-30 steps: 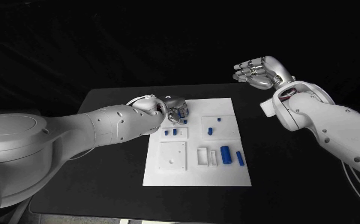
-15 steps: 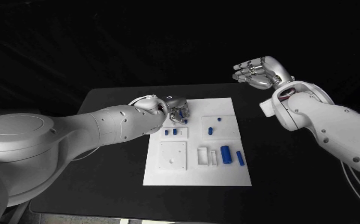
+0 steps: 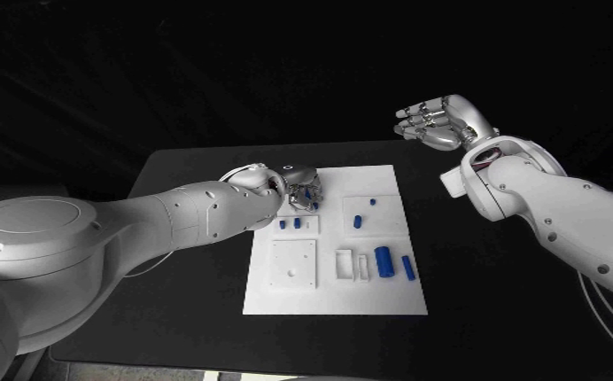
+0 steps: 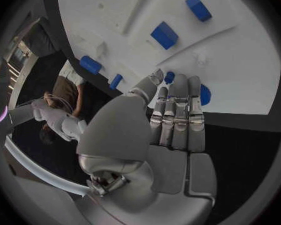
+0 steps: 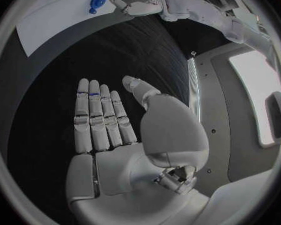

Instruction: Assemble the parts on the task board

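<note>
Two hands are here, but they are doing different jobs. The left hand (image 3: pixel 297 188) is down on the far left part of the task board (image 3: pixel 335 303). Its fingers (image 4: pixel 177 116) lie close together over a small blue part (image 4: pixel 204 94). I cannot tell if it grips that part or only touches it. More blue parts (image 3: pixel 384 262) lie nearer on the board, toward the right. The right hand (image 3: pixel 437 124) is up high, far from the board, with bent fingers and nothing in it. If the left hand pushes sideways, the little part could slip away or tip over.
</note>
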Controlling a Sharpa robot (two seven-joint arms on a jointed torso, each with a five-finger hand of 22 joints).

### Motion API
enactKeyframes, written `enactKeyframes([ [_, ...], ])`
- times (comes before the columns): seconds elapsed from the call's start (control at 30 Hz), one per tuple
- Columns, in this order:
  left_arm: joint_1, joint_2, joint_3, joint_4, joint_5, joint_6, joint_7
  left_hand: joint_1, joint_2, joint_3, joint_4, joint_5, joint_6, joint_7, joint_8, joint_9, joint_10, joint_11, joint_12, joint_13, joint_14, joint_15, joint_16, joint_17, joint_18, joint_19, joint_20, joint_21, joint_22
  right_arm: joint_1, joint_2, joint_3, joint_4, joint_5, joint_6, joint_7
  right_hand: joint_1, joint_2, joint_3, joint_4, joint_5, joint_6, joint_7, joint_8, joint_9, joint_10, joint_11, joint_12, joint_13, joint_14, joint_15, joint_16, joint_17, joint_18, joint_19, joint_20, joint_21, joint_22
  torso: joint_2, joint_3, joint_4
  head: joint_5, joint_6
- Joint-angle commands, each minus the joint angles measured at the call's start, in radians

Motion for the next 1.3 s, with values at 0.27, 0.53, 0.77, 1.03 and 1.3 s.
enactKeyframes([
  [0.27,-0.020,0.010,0.000,-0.029,0.018,-0.014,0.019,-0.013,0.002,0.019,0.001,0.006,0.003,0.001,-0.004,-0.001,-0.004,0.004,-0.002,0.000,-0.006,-0.004,-0.005,-0.021,0.019,-0.020,-0.002,0.031,0.023,0.000,-0.001,0.000,0.000,-0.019,0.003,-0.012,0.000,-0.007,0.005,0.004,0.001,-0.004,-0.003,0.000,-0.001,-0.005,0.001,-0.006,-0.001,0.004,0.004,-0.004,-0.001,0.002,0.004,0.000,0.002,-0.001,0.000,-0.0016,0.0019,-0.008,-0.003],
  [0.53,-0.026,0.013,0.000,-0.042,0.022,-0.013,0.022,-0.011,0.006,0.025,0.002,0.005,0.002,0.003,-0.004,-0.001,-0.003,0.005,-0.002,0.000,0.000,-0.004,-0.004,-0.025,0.022,-0.024,-0.002,0.048,0.023,0.000,0.000,0.000,0.000,-0.020,0.006,-0.015,-0.001,-0.009,0.004,0.005,0.006,-0.004,-0.003,0.000,-0.001,-0.005,0.001,-0.006,-0.001,0.004,0.004,-0.004,-0.001,0.002,0.004,0.000,0.003,-0.001,-0.001,-0.0008,0.0019,-0.007,-0.006],
  [0.77,-0.029,0.016,0.000,-0.041,0.027,-0.005,0.032,-0.014,0.012,0.026,0.007,0.001,0.017,0.001,-0.003,0.000,0.017,0.000,-0.002,0.000,0.009,-0.007,0.011,-0.019,0.023,-0.019,-0.004,0.062,0.023,0.000,0.001,0.000,-0.001,-0.020,0.007,-0.015,-0.002,-0.010,0.004,0.006,0.007,-0.004,-0.003,0.000,-0.001,-0.005,0.001,-0.006,-0.001,0.004,0.004,-0.004,-0.001,0.002,0.003,0.000,0.003,-0.001,-0.002,-0.0006,0.0009,-0.005,-0.008],
  [1.03,-0.030,0.017,0.000,-0.036,0.033,0.005,0.042,-0.028,0.012,0.014,0.017,-0.010,0.033,-0.002,-0.004,-0.001,0.040,-0.006,-0.002,0.000,0.015,-0.009,0.032,-0.011,0.019,-0.014,-0.006,0.068,0.018,0.000,0.000,0.000,0.000,-0.021,0.008,-0.016,0.000,-0.010,0.003,0.005,0.009,-0.003,-0.003,0.000,-0.001,-0.005,0.000,-0.006,-0.001,0.004,0.004,-0.004,-0.001,0.002,0.003,0.000,0.003,-0.001,-0.002,-0.0003,0.0015,-0.005,-0.009],
  [1.3,-0.030,0.018,0.000,-0.034,0.039,-0.012,0.043,-0.037,-0.006,-0.013,0.034,-0.011,-0.020,0.004,-0.004,-0.003,0.030,-0.002,-0.002,0.000,0.026,-0.006,0.035,-0.013,0.018,0.011,-0.003,0.041,0.000,0.000,0.001,0.000,-0.001,-0.022,0.007,-0.016,0.000,-0.010,0.005,0.003,0.010,-0.003,-0.003,0.001,-0.001,-0.005,0.000,-0.006,-0.001,0.003,0.004,-0.005,-0.001,0.002,0.003,0.000,0.003,-0.001,-0.002,-0.0002,0.0005,-0.006,-0.007],
])
